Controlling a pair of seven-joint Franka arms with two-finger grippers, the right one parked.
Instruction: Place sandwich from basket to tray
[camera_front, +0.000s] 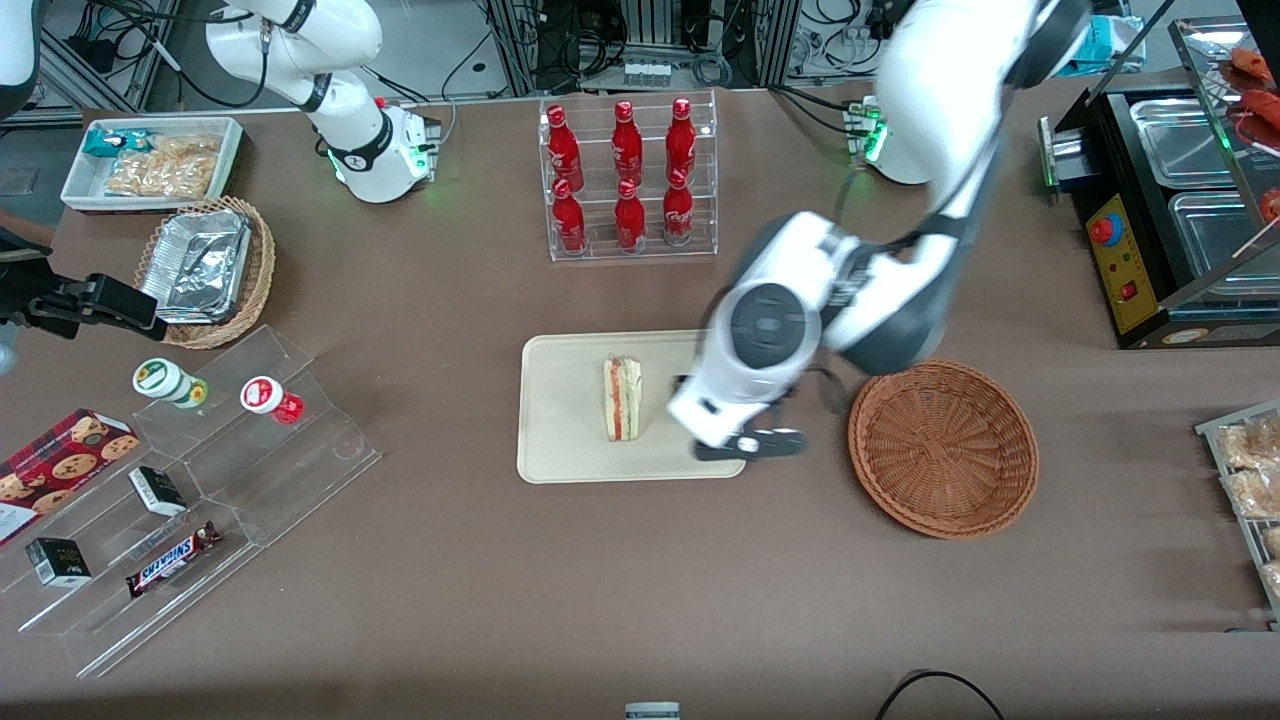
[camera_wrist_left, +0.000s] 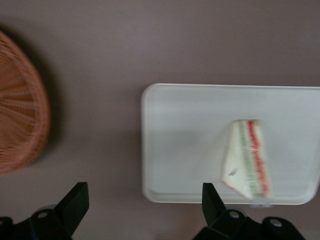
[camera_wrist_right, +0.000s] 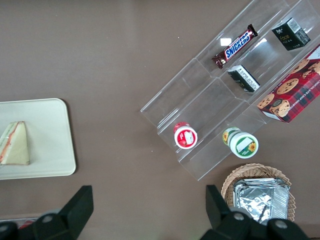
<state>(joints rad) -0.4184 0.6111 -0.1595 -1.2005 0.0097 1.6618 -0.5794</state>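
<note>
Front view: the sandwich (camera_front: 622, 398) lies on the tray (camera_front: 565, 440); the gripper (camera_front: 752, 444) hangs over the tray's edge nearest the empty basket (camera_front: 943, 448).

Left wrist view: its fingers (camera_wrist_left: 75, 201) are spread wide, holding nothing, above the tray (camera_wrist_left: 190, 130), sandwich (camera_wrist_left: 247, 159) and basket (camera_wrist_left: 20, 125).

Right wrist view: the sandwich (camera_wrist_right: 15, 144) rests on the tray (camera_wrist_right: 50, 135).

The working arm is glossy white with dark grey joint sections and a round dark grey cap on its wrist housing. Green light glows at its base. The gripper (camera_front: 750, 443) above the tray's edge has black, wedge-shaped fingers (camera_wrist_left: 212, 200), spread apart.
</note>
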